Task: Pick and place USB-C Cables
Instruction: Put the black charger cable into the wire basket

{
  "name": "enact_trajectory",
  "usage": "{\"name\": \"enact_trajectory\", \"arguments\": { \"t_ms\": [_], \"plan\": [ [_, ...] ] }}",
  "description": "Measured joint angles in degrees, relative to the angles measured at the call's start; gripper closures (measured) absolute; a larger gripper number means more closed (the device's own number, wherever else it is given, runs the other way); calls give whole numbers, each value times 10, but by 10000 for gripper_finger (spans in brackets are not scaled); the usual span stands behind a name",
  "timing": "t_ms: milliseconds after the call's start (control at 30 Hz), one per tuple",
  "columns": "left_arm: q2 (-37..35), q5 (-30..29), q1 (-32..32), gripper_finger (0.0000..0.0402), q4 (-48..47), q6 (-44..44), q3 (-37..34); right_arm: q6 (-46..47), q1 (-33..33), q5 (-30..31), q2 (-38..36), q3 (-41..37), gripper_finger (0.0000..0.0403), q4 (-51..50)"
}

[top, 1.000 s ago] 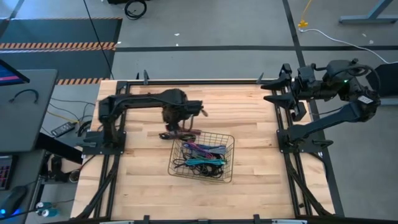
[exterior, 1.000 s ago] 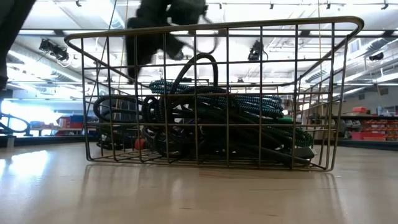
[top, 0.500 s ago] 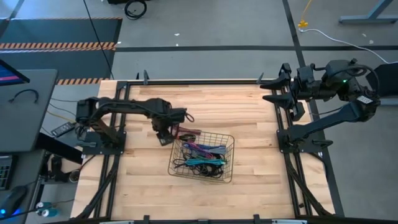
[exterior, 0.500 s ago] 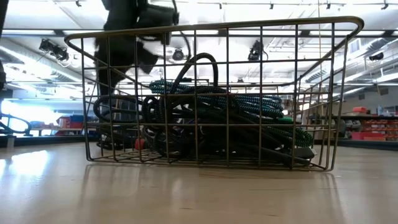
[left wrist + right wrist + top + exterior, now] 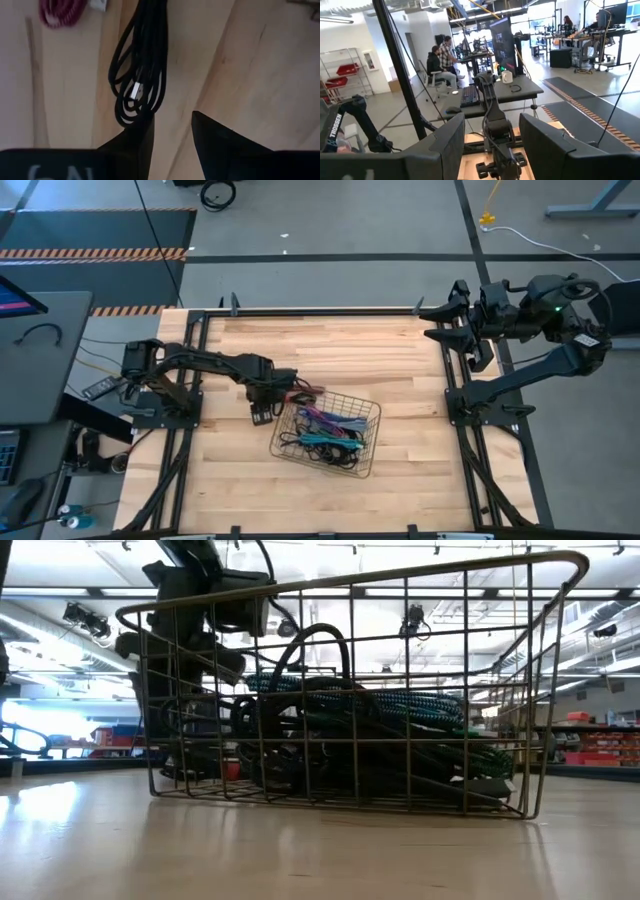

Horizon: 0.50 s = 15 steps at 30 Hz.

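Two arms, L at work by the wire basket (image 5: 368,412).
We see L gripper (image 5: 172,131) fingers apart over a black cable (image 5: 142,70) on the table (image 5: 400,350); R gripper (image 5: 492,145) parked, spread.

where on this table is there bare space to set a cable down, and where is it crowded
Bare wood lies between the wire basket and the right arm's base, along the table's far edge, and along its near edge below the basket. It is crowded at the basket's left rim, where the left gripper sits with a black cable and a magenta one.
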Motion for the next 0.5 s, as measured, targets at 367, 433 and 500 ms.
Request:
{"name": "enact_trajectory", "arguments": {
  "t_ms": [367,433,500],
  "plan": [
    [0,-42,0,265,39,66,0,5,0,0,0,0,208,0],
    [0,-49,0,264,39,73,0,5,0,0,0,0,208,0],
    [0,-56,0,264,40,75,0,5,0,0,0,0,208,0]
  ]
}}
